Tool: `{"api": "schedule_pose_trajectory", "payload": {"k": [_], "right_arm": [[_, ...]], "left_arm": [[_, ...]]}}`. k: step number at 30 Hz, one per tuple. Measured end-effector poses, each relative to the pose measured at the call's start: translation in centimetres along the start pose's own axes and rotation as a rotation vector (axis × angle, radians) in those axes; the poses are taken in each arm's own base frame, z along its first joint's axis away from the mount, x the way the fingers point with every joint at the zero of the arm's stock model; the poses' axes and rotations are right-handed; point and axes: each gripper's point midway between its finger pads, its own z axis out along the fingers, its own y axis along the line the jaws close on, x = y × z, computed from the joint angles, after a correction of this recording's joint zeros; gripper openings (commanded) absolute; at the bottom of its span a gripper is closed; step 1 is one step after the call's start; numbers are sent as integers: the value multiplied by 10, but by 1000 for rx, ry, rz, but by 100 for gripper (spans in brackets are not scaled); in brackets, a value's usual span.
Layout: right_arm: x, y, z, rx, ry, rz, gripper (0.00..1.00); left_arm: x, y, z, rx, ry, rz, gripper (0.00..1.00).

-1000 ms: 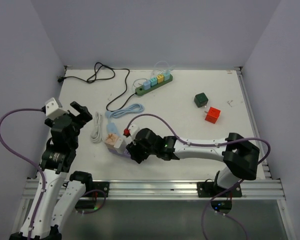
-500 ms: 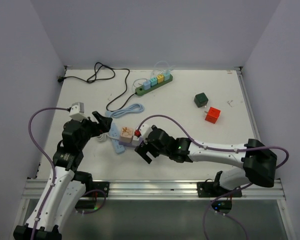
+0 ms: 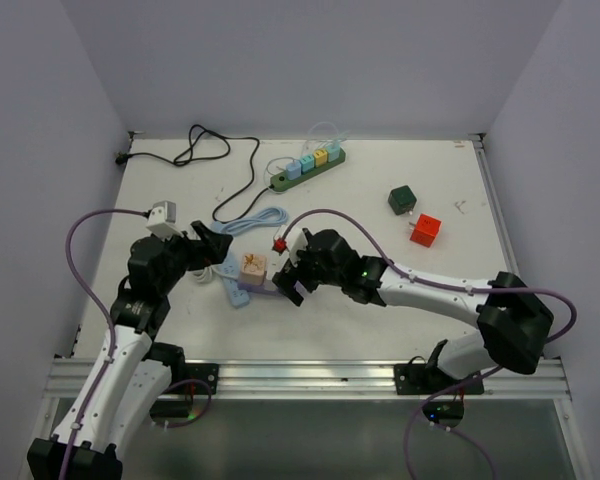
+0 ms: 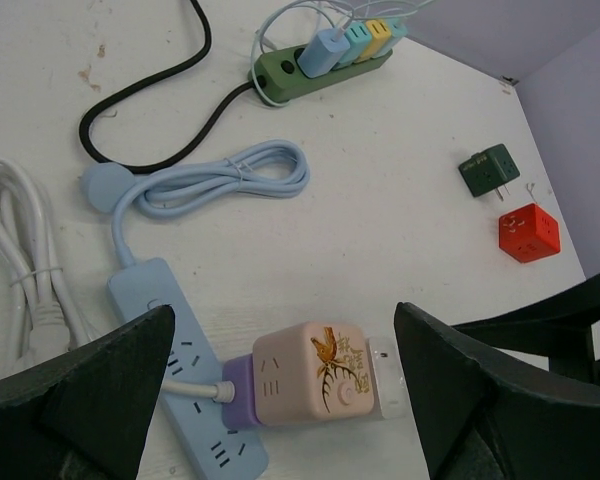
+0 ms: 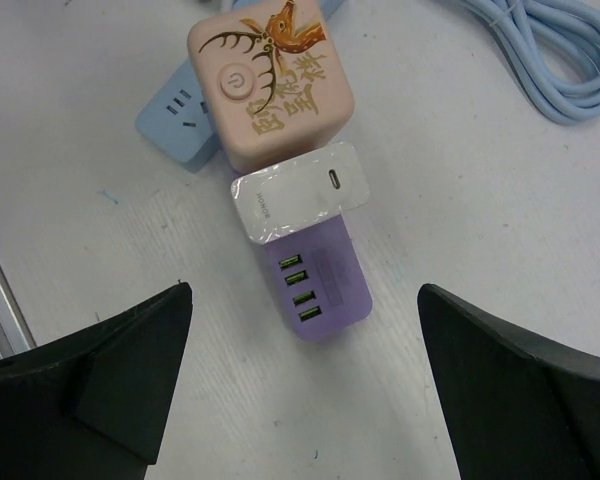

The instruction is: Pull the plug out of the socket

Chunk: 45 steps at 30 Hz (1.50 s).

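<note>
A long dark green power strip with a black cord lies at the table's far side, also in the left wrist view (image 4: 320, 72). Several coloured cube plugs (image 3: 313, 160) sit in it in a row. Both grippers are far from it, around a pink cube adapter (image 3: 253, 266) stacked on the socket, a purple strip (image 5: 320, 285). My left gripper (image 3: 212, 250) (image 4: 283, 310) is open just left of the pink cube. My right gripper (image 3: 288, 280) (image 5: 305, 288) is open over the purple strip's end and holds nothing.
A white charger (image 5: 300, 200) sits beside the pink cube. A light blue strip (image 4: 180, 380) with its coiled cable (image 3: 255, 222) lies under the stack. A white cord (image 3: 192, 268) is at the left. A dark green cube (image 3: 401, 199) and a red cube (image 3: 425, 230) sit at the right.
My right gripper opened, let go of the pink cube stack and drew back to the right. The stack shifted right. My left arm swung in towards the cube.
</note>
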Motion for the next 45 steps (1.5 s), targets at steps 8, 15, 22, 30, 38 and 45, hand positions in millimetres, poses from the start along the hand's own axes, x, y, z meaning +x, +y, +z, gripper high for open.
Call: {"api": "schedule_pose_trajectory", "payload": {"k": [8,15,22,30,38,45], "right_arm": [[-2,2,34,-128,30,-19,97],[3,8,53,-168,65,-25,72],[0,6,50,-161,66,-28,37],[-45,2,15,-133,-56,-42,29],[-66,-2,1,-103,-125,-32,29],[-29,-59,-6,122,-61,99,31]], "left_arm": [[15,5,6,9,38,13,93],[22,5,9,17,56,20,93],[24,2,10,29,55,25,93],[32,2,10,35,74,28,93],[39,-3,12,44,96,38,92],[40,-5,12,47,96,46,92]]}}
